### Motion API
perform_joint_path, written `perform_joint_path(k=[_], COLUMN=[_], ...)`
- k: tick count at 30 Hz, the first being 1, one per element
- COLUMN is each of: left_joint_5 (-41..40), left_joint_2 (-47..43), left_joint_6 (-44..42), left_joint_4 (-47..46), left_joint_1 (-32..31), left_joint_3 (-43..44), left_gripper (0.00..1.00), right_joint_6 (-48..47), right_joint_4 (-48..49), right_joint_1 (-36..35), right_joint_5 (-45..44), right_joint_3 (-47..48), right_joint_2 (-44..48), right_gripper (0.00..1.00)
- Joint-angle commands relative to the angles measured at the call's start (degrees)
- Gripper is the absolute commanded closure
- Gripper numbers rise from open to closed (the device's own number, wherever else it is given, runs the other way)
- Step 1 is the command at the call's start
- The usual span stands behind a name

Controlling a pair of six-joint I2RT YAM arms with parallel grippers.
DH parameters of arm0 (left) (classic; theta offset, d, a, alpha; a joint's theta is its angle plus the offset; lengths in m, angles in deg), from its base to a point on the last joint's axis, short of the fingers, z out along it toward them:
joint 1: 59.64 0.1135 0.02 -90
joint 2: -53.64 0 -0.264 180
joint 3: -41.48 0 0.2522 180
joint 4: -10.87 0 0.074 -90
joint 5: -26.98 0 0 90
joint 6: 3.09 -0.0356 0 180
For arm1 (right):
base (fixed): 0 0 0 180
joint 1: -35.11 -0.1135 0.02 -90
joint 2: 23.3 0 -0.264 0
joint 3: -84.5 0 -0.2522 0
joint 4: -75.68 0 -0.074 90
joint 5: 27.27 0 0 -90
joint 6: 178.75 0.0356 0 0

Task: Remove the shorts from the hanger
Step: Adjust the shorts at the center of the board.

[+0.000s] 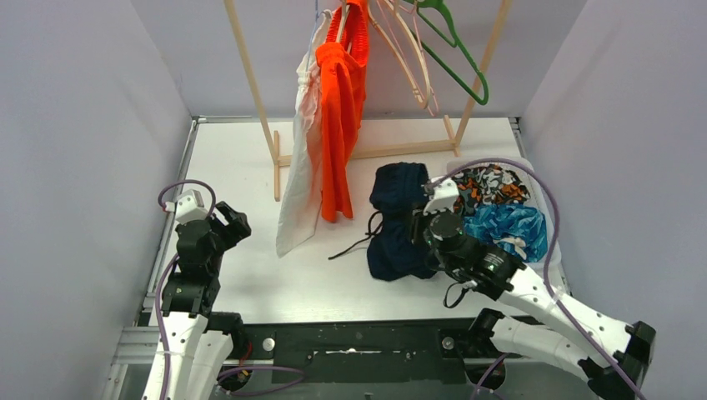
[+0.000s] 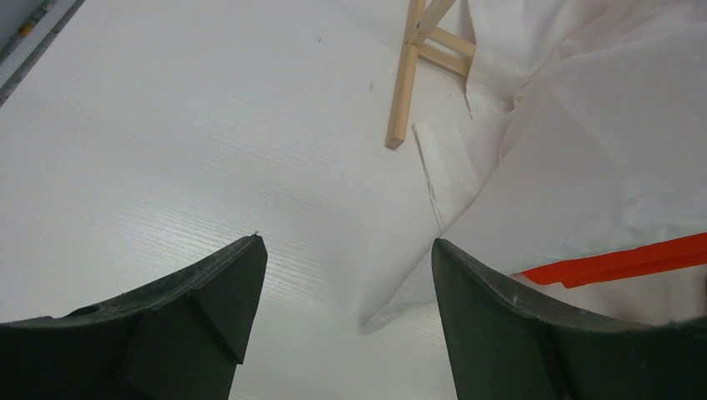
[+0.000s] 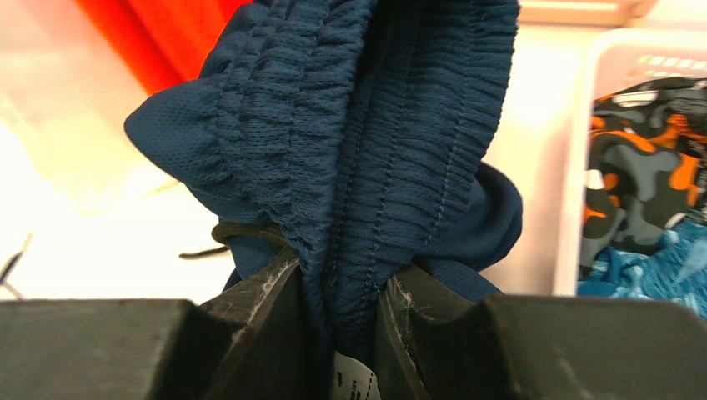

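Bright orange shorts (image 1: pixel 338 125) and white shorts (image 1: pixel 302 167) hang from hangers (image 1: pixel 358 25) on the wooden rack (image 1: pixel 250 75); the white pair's hem reaches the table. Dark navy shorts (image 1: pixel 398 221) hang bunched over the table right of centre, and my right gripper (image 1: pixel 423 218) is shut on their elastic waistband (image 3: pixel 367 167), a white label showing between the jaws. Camouflage shorts (image 1: pixel 490 185) and blue leaf-patterned shorts (image 1: pixel 510 227) lie in a white basket at the right. My left gripper (image 2: pixel 348 258) is open and empty, low at the left, facing the white shorts (image 2: pixel 584 150).
Empty hangers, a green one (image 1: pixel 454 58) and pale pink ones (image 1: pixel 413 58), hang at the rack's right end. The rack's wooden foot (image 2: pixel 404 83) stands ahead of the left gripper. The white basket's rim (image 3: pixel 584 125) is just right of the navy shorts. Grey walls close in both sides.
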State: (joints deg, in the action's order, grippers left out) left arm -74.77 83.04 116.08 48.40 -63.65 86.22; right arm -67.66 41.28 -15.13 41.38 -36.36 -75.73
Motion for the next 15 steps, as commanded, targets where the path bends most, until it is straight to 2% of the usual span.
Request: perform_joint_path(k=[1,4,5,7,9,10,11,13,15], left_joint_5=[0.4,0.7,0.5,0.4,0.6,0.7,0.9,1.1,1.1], left_joint_2=[0.4,0.0,-0.1,-0.1,-0.1,0.1,0.2,0.4,0.4], left_joint_6=[-1.0,-1.0,-1.0,-1.0,-1.0,-1.0,-1.1,-1.1,-1.1], left_joint_4=[-2.6,-3.0,-3.0,-3.0,-3.0,-3.1,-3.2,-3.2,-3.2], left_joint_1=[0.2,0.2,0.2,0.2,0.3,0.3,0.3,0.3,0.3], left_joint_3=[1.0,0.8,0.8,0.7,0.8,0.8,0.7,0.7,0.7], left_gripper=[0.28,0.28,0.28,0.28,0.28,0.28,0.28,0.28,0.28], right_joint_6=[2.0,0.0,-1.0,-3.5,-4.0,-4.0,-3.5,-2.7,-1.5], right_joint_4=[12.2,5.1,1.9,-5.3,-8.8,-9.5,-9.5,-9.4,-10.1], right_joint_1=[1.1,2.1,2.4,2.7,2.8,2.8,2.9,3.4,4.5], right_joint_5=[-9.7,-5.5,-1.5,5.8,10.9,12.5,13.0,13.4,13.2], right_joint_3=[-4.9,-2.9,-1.8,0.2,1.2,1.2,0.7,-0.1,0.2], right_joint_2=[5.0,2.0,0.3,-2.3,-3.7,-3.9,-4.1,-4.6,-5.9], right_gripper=[0.98,0.9,0.86,0.84,0.79,0.67,0.5,0.39,0.21])
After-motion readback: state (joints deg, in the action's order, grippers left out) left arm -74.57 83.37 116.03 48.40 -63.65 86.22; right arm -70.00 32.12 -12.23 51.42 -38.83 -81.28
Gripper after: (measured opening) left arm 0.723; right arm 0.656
